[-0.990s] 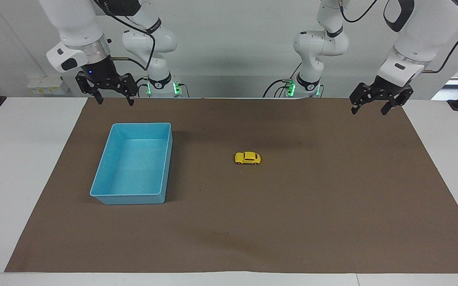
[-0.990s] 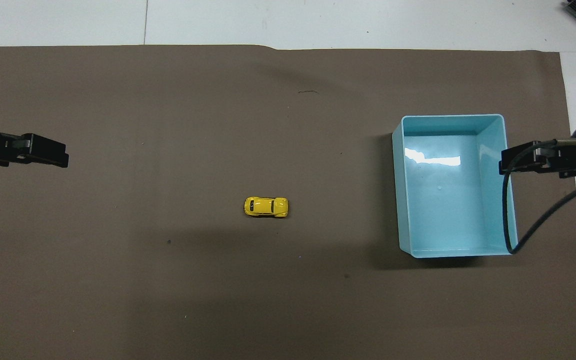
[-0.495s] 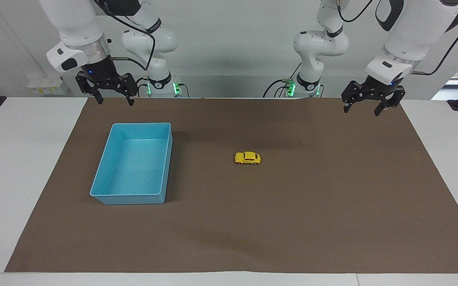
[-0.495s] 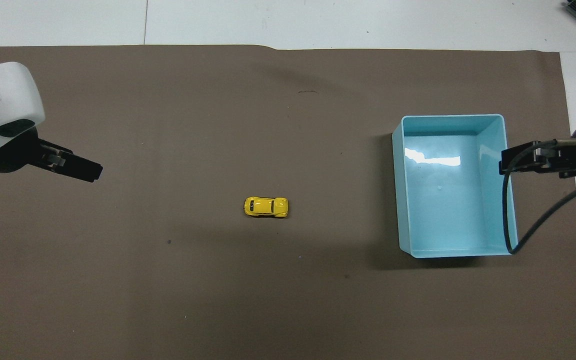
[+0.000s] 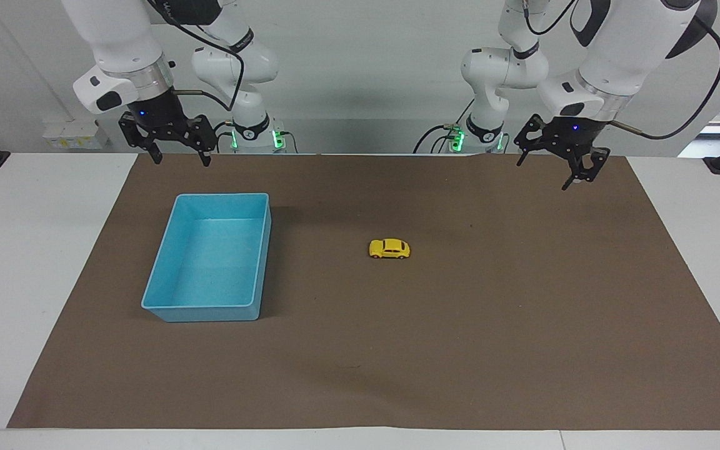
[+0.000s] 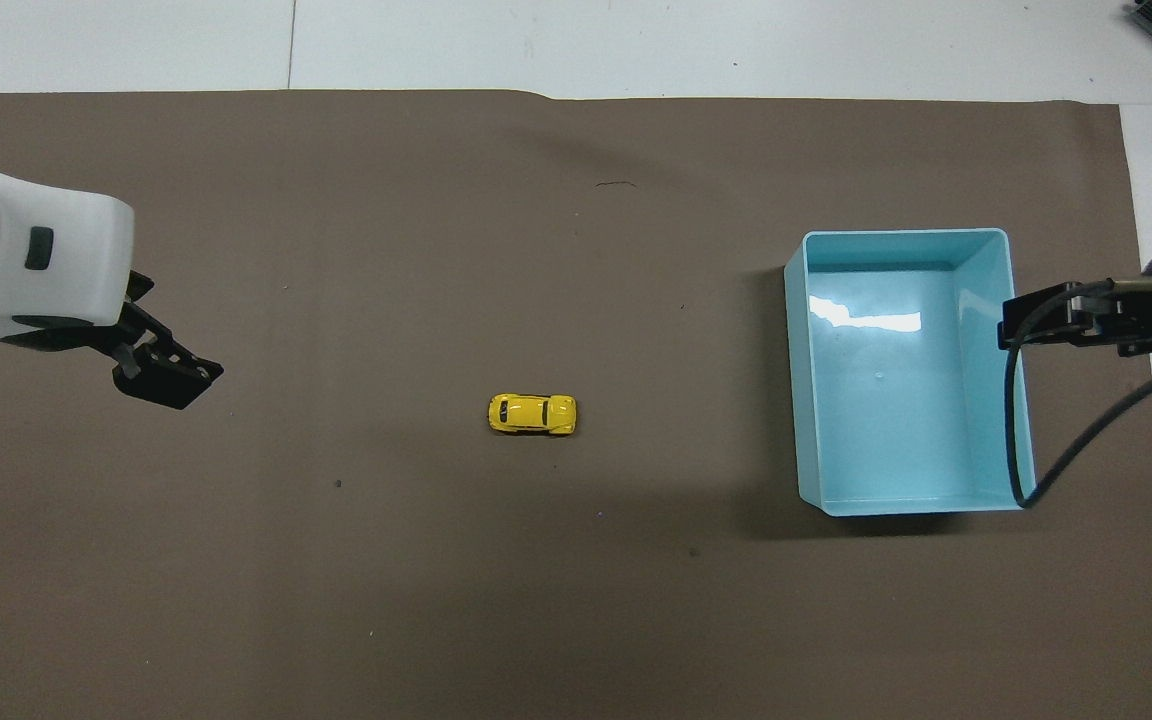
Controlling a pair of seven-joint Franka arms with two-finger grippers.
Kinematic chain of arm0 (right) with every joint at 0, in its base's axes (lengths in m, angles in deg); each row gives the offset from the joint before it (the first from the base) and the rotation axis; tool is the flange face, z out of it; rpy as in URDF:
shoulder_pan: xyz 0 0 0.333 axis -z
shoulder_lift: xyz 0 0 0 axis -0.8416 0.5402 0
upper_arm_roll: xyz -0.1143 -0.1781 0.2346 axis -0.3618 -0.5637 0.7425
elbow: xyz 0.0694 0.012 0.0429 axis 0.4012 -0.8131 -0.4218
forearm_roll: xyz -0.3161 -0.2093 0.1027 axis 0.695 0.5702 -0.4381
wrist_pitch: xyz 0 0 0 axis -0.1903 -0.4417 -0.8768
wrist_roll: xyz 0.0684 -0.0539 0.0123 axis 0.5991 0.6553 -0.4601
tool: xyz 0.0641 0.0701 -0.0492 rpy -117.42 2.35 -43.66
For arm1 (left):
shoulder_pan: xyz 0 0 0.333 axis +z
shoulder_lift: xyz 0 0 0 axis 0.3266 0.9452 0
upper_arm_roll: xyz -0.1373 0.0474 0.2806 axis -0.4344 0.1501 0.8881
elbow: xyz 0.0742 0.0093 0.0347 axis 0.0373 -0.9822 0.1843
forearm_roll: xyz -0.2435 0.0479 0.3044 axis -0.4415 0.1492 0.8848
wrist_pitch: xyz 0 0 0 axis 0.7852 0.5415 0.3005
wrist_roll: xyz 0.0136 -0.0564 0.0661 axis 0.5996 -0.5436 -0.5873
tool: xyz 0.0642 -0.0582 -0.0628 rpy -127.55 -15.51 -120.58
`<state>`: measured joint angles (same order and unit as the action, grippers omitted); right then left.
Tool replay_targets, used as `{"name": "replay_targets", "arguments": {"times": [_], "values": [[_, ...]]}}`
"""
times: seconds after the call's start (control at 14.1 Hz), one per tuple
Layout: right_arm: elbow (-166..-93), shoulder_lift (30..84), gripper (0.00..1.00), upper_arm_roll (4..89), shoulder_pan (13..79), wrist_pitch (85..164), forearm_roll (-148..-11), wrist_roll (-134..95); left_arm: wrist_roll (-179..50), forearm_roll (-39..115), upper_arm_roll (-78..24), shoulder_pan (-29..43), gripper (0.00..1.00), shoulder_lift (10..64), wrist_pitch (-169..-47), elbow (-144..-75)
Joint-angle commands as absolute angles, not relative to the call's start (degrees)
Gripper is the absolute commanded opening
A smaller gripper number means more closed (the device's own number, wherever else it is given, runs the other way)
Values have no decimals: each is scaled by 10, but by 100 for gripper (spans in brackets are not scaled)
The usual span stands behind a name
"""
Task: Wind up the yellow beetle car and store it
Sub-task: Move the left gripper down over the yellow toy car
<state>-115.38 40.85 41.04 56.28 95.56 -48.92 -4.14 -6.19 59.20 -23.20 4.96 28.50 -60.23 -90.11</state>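
The yellow beetle car (image 5: 389, 249) (image 6: 532, 414) stands on its wheels on the brown mat, about mid-table, with nothing touching it. My left gripper (image 5: 544, 170) (image 6: 164, 377) hangs open and empty in the air over the mat at the left arm's end, well away from the car and turned at a slant. My right gripper (image 5: 179, 156) (image 6: 1016, 322) hangs open and empty above the blue bin's (image 5: 172, 307) (image 6: 816, 500) rim on the side toward the right arm's end. The bin holds nothing.
The brown mat (image 5: 460, 350) covers most of the white table (image 5: 22, 262). The blue bin stands toward the right arm's end. A cable (image 6: 1036, 470) droops from the right wrist over the bin's corner.
The left arm has swung inward over the mat toward the car and its gripper has turned at the wrist. The right arm, the car and the bin have stayed put.
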Motion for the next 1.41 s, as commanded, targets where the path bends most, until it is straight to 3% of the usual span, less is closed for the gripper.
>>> {"name": "replay_targets", "arguments": {"times": [0.0, 0.28, 0.57, 0.99, 1.34], "values": [[-1150, 408, 100, 414, 571, 950, -501, -52, 7, 592, -223, 12, 100, 290, -623, -918], [-1150, 408, 100, 414, 571, 950, -501, -52, 28, 618, -223, -44, 100, 306, -653, -928], [-1150, 408, 100, 413, 571, 950, -501, -52, 40, 623, -223, -91, 100, 312, -740, -987], [-1150, 408, 100, 414, 571, 950, -501, -52, 59, 622, -224, -128, 100, 396, -836, -1010], [-1150, 408, 100, 414, 571, 950, -501, -52, 65, 622, -224, -169, 100, 417, -942, -1076]]}}
